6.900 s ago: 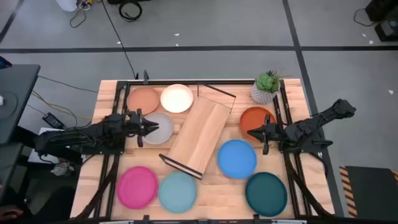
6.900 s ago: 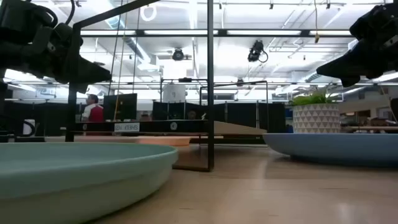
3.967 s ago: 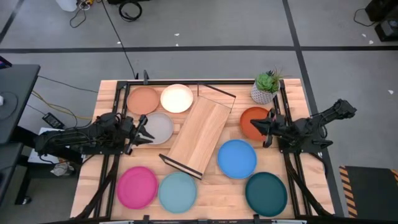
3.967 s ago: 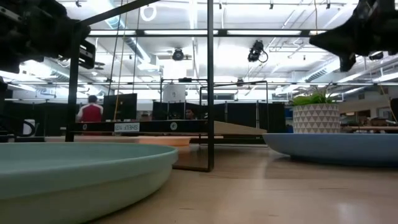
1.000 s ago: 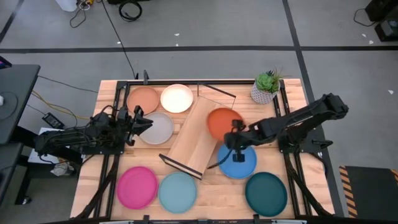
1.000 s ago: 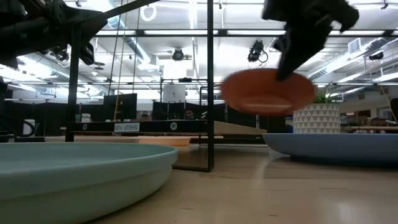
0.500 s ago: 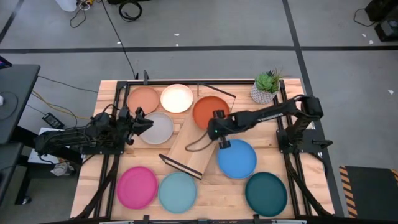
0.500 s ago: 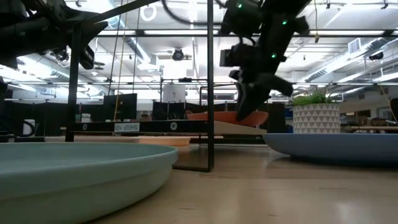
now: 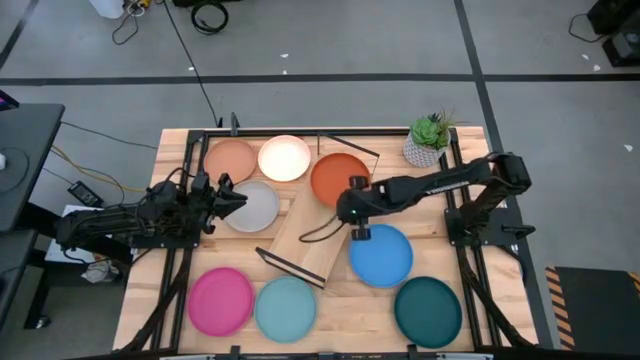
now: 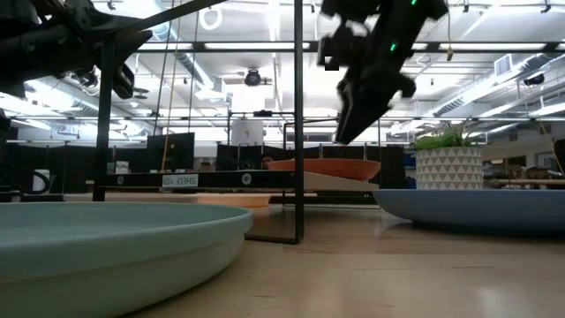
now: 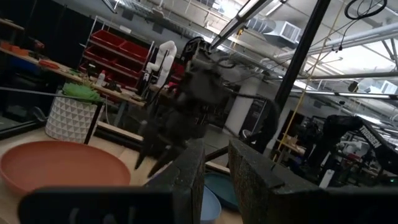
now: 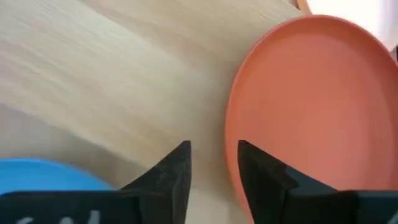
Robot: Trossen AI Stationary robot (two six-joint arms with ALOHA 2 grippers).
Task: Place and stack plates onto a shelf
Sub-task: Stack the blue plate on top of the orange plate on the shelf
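Note:
The orange-red plate lies flat on the far end of the shelf, a light wooden board with black wire frames at both ends. My right gripper hovers open just above the plate's near rim, clear of it in the low view; nothing is between its fingers. My left gripper is held open above the left edge of the grey plate, its fingers a small gap apart with nothing between them.
Flat on the table lie a peach plate, a cream plate, a blue plate, a dark teal plate, a pink plate and a light blue plate. A potted plant stands at the far right.
My right gripper has carried the orange-red plate from the table behind the blue plate toward the far left, onto the shelf's far end. It has set the plate down flat, let go and risen clear of it. The plate now rests on the board.

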